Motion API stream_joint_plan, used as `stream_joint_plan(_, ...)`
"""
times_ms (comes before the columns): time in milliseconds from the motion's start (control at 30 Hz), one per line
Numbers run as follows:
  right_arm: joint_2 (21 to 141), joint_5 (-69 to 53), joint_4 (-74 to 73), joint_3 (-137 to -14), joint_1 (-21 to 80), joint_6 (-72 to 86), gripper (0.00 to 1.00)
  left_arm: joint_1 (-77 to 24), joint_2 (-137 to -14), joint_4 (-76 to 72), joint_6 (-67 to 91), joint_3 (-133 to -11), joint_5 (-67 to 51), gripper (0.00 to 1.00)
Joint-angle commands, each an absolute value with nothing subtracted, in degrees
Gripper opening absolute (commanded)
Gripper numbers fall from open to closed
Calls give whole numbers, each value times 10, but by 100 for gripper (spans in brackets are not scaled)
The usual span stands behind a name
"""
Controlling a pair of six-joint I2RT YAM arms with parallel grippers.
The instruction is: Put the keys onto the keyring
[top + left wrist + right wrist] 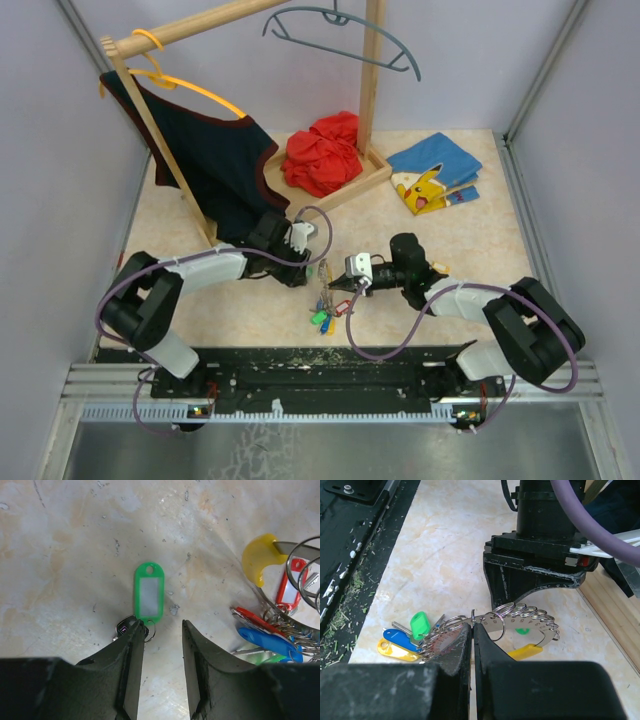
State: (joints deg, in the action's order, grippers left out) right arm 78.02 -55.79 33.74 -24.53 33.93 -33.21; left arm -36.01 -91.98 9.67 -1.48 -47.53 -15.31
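A lone key with a green tag [148, 598] lies flat on the table. My left gripper [160, 626] stands open just short of it, the left fingertip [135, 628] over the key's dark head, and nothing sits between the fingers. To its right is the keyring [300, 565], with a yellow curved piece [260, 555] and red and blue tagged keys [267, 635]. My right gripper [473, 626] is shut on the keyring's metal band [530, 620], which it holds a little above the table. A bunch of keys [407, 637] with green, blue and yellow tags hangs from the band's left end. In the top view the left gripper [315, 262] and right gripper [341, 286] nearly meet above the bunch [325, 315].
A wooden clothes rack [372, 90] stands at the back with a dark garment [215, 160] on an orange hanger, close behind the left arm. A grey hanger [345, 30] hangs on the top rail. A red cloth [325, 152] and a blue printed cloth [435, 172] lie farther back.
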Motion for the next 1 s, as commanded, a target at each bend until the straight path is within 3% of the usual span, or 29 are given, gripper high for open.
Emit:
stream_joint_plan(0, 774, -581, 352, -274, 333, -326, 0, -374, -916, 124, 6, -487, -161, 41)
stream_joint_plan(333, 771, -587, 355, -273, 332, -320, 0, -390, -912, 133, 34, -493, -72, 38)
stream_joint_plan(567, 769, -588, 357, -272, 331, -317, 0, -394, -917, 136, 36, -495, -72, 27)
stream_joint_plan(800, 767, -590, 360, -272, 331, -314, 0, -393, -922, 118, 76, -501, -63, 2)
stream_joint_plan(967, 767, -590, 359, -272, 330, -313, 0, -392, -938, 85, 126, -521, -54, 2)
